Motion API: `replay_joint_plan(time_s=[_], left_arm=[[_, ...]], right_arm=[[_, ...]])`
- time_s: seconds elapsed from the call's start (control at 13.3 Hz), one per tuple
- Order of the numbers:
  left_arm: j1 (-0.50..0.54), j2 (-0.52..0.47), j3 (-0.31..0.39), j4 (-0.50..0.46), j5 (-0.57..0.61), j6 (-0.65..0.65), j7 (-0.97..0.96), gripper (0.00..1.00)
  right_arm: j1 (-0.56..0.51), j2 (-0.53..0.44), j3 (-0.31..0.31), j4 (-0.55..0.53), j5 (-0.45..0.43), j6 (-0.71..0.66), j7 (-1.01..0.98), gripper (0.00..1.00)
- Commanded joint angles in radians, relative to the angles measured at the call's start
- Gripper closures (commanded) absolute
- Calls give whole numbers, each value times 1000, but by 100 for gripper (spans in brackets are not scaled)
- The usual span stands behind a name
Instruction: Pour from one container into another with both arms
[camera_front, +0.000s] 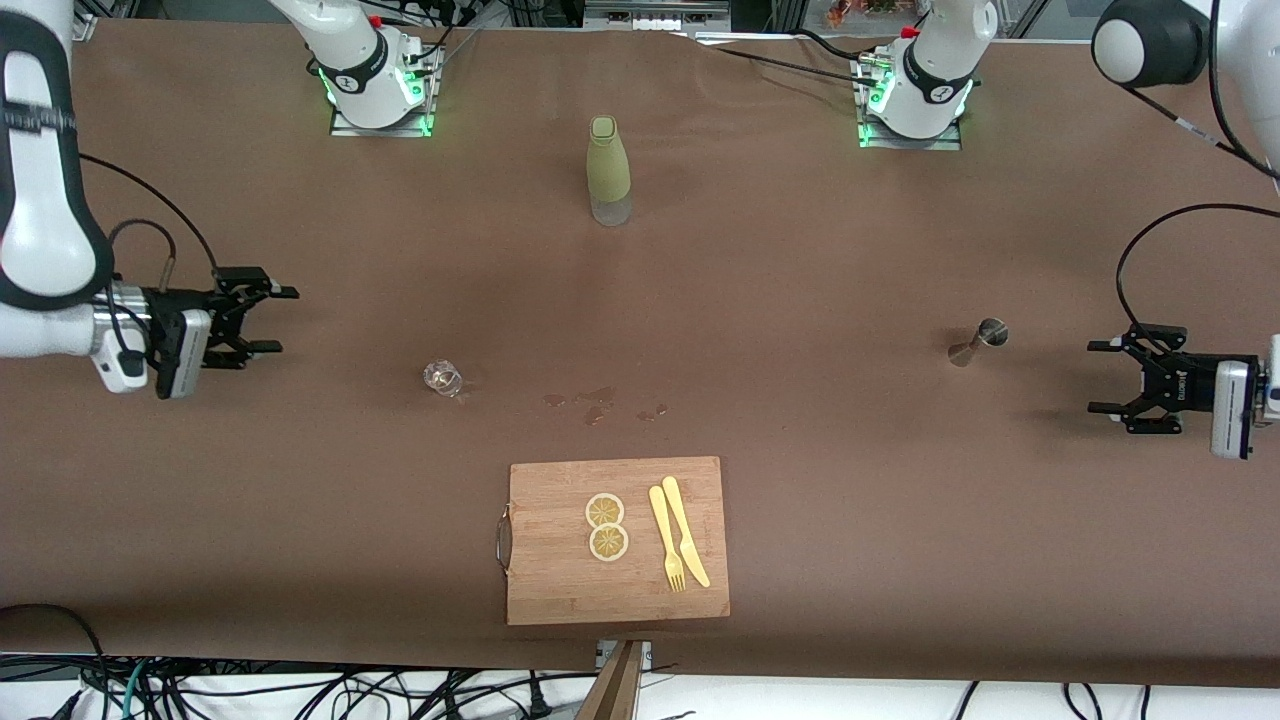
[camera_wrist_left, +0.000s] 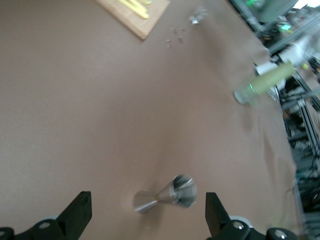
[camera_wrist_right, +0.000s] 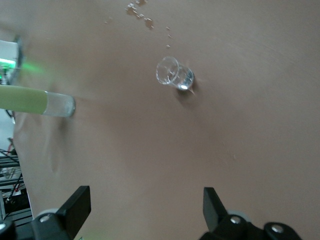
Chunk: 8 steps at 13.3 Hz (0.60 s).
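- Left gripper (camera_front: 1103, 377) hangs over the counter (camera_front: 850, 480) at the left arm's end, fingers (camera_wrist_left: 79, 210) spread wide, holding nothing.
- Just ahead of it sits the jigger (camera_front: 978, 341), a small steel double cone, alone on the brown counter; the left wrist view catches it (camera_wrist_left: 167, 194) between the open fingertips, clear of both.
- Right gripper (camera_front: 275, 320) hovers at the right arm's end, fingers (camera_wrist_right: 77, 202) wide open too, empty.
- The glass (camera_front: 442, 377) stands near it, clear and small, with droplets (camera_front: 597, 405) spilled on the counter beside it.
- The bottle (camera_front: 608, 170), green with a clear base, stands upright between the two arm bases.
- Nearest the front camera lies the board (camera_front: 560, 580), carrying two lemon slices (camera_front: 606, 526), a yellow fork (camera_front: 666, 540) and knife (camera_front: 686, 530).
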Motion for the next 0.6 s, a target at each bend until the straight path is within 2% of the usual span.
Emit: replay_joint_plan(time_s=[0.0,0.3,0.53], left_arm=[[-72,-110,2,-16,82,-4,-334,0],[-197,-259,-10,-18,196,-4,-798,0],[-256,-351,-83,-18,338,-1,-1060,0]], right_arm=[[20,-122,14,-28,-152,-19,216,0],[57,-248,14,-23,-381,-68,503,0],[112,-268,16,67,-470,-165,751,0]])
